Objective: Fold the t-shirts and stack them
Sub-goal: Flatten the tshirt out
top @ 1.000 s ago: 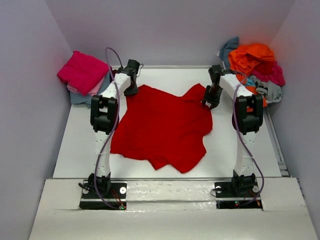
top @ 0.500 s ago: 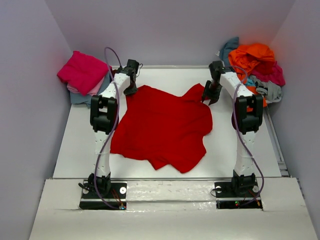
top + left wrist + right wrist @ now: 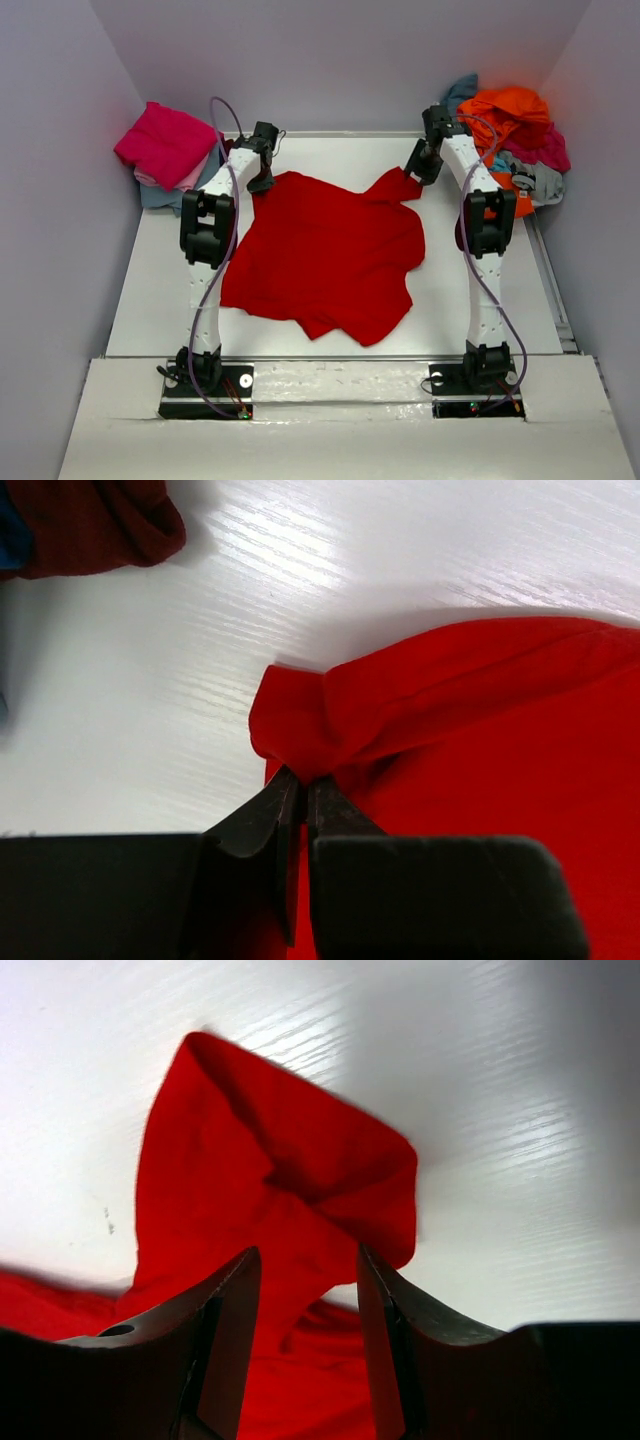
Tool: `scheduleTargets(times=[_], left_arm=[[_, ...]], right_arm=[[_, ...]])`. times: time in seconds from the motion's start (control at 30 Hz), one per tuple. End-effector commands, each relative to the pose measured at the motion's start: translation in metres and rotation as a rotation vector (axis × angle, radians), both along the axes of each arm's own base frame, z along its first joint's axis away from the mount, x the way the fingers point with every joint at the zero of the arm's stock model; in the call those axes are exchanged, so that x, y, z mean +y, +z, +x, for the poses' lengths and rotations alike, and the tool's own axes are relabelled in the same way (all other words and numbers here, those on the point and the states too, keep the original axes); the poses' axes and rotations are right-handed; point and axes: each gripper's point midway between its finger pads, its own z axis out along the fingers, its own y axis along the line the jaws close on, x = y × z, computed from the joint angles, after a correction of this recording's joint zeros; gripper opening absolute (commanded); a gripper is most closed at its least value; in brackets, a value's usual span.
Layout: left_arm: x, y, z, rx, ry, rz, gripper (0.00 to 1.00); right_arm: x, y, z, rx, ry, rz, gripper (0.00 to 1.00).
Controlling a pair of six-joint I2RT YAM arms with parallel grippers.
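Note:
A bright red t-shirt (image 3: 330,255) lies spread and rumpled across the middle of the table. My left gripper (image 3: 262,183) is at its far left corner, shut on a bunched fold of the red cloth (image 3: 480,710); in the left wrist view the fingertips (image 3: 303,777) pinch together on it. My right gripper (image 3: 418,178) hangs over the far right sleeve. Its jaws (image 3: 305,1250) stand open, and a raised fold of the red sleeve (image 3: 260,1150) runs between them without being pinched.
A folded stack, magenta on pale pink and grey-blue (image 3: 165,143), sits at the back left. A loose heap of orange, magenta, teal and grey shirts (image 3: 505,115) lies at the back right. A maroon cloth edge (image 3: 90,520) shows near the left gripper.
The left gripper has shut on the shirt's far left corner. The right gripper has moved towards the far edge along the sleeve, its jaws a little wider.

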Motion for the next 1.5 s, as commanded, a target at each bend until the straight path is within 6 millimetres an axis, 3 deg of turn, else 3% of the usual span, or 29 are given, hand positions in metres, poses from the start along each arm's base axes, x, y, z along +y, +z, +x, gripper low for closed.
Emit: scheduleTargets(times=[0.0, 0.1, 0.33, 0.7, 0.9, 1.2, 1.47], left_arm=[[0.005, 0.051, 0.002, -0.098, 0.019, -0.009, 0.06], [0.005, 0.053, 0.002, -0.103, 0.014, -0.010, 0.06], [0.006, 0.053, 0.001, -0.099, 0.016, -0.005, 0.06], [0.005, 0.051, 0.003, -0.096, 0.015, -0.005, 0.06], [0.005, 0.049, 0.003, -0.091, 0.013, -0.008, 0.06], [0.004, 0.050, 0.005, -0.094, 0.015, -0.010, 0.06], [0.003, 0.050, 0.007, -0.095, 0.013, -0.011, 0.06]], right_arm=[[-0.019, -0.007, 0.007, -0.014, -0.051, -0.002, 0.49], [-0.019, -0.014, 0.007, -0.006, -0.043, -0.003, 0.49], [-0.022, -0.009, 0.007, -0.007, -0.043, 0.004, 0.49], [-0.014, -0.036, -0.021, 0.100, -0.033, 0.052, 0.48], [-0.010, -0.034, -0.017, 0.086, -0.008, 0.066, 0.46], [-0.005, -0.003, -0.001, 0.006, 0.016, 0.087, 0.43], [0.001, 0.029, -0.004, -0.054, 0.041, 0.096, 0.45]])
